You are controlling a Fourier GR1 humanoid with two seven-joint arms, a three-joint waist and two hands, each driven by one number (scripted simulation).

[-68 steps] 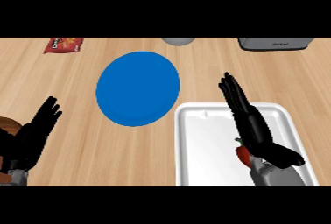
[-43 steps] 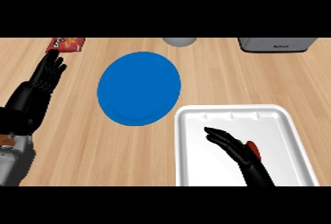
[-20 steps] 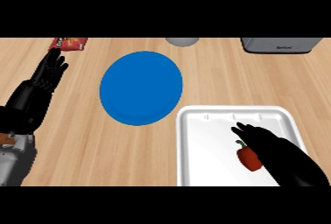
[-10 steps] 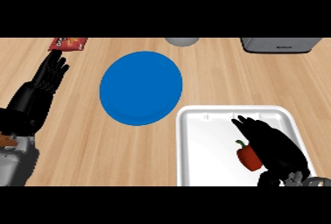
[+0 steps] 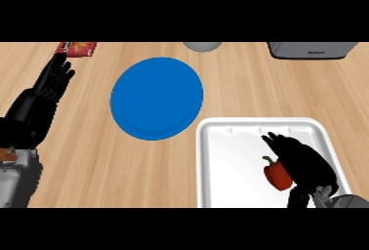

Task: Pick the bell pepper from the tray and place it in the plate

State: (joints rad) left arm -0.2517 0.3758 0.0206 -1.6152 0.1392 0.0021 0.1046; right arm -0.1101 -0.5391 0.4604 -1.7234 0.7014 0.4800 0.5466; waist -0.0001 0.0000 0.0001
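Observation:
A red bell pepper [image 5: 278,176] with a green stem lies in the white tray [image 5: 231,166] at the lower right. My right hand [image 5: 302,158] is over the tray, its fingers curved down along the pepper's right side and touching it. The blue plate [image 5: 156,97] sits on the wooden counter up and left of the tray, with nothing on it. My left hand [image 5: 54,80] rests open at the left edge, fingers pointing up.
A red packet [image 5: 78,48] lies at the top left just beyond my left hand. A grey round object [image 5: 202,46] and a grey appliance [image 5: 311,50] sit along the counter's far edge.
My right hand has drawn back toward the tray's lower right and curled against the pepper, whose left side now shows. The left hand has moved forward along the left side.

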